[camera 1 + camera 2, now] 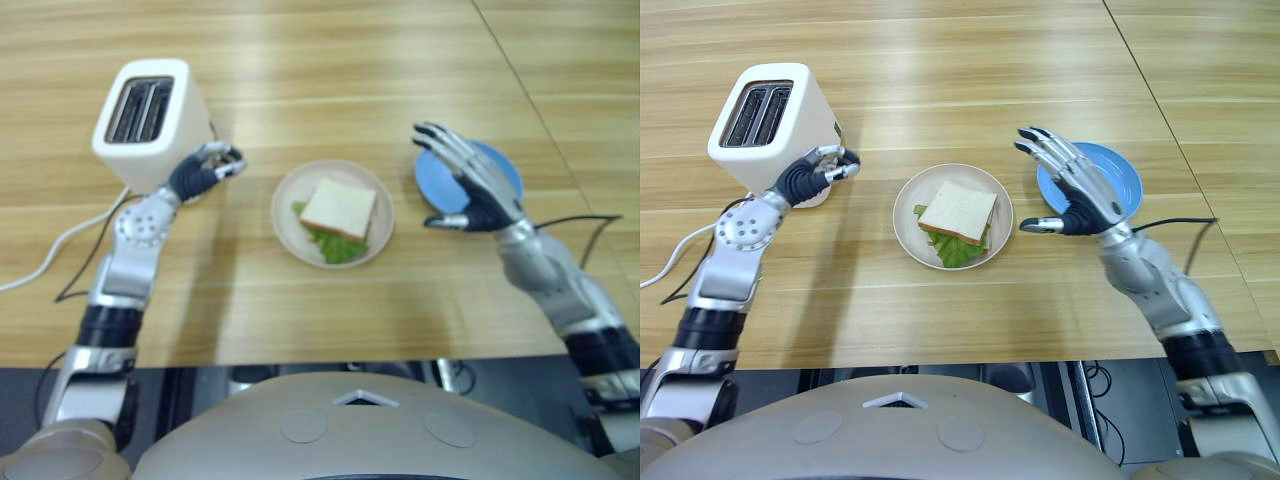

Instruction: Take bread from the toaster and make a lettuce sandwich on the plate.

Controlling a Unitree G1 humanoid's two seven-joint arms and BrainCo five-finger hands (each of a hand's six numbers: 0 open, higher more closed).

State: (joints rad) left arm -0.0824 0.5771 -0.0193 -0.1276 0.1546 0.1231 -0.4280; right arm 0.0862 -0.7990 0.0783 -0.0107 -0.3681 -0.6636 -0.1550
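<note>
White-bread sandwich (958,213) on plate (912,240), just left of right hand (1080,195)

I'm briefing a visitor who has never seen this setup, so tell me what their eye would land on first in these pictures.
First, the finished sandwich, a white bread slice over green lettuce leaves, on the round beige plate at the centre of the wooden table. Next, the white two-slot toaster at far left, with the left hand curled in the air beside it. Then the right hand, spread open over the round blue plate.
</note>
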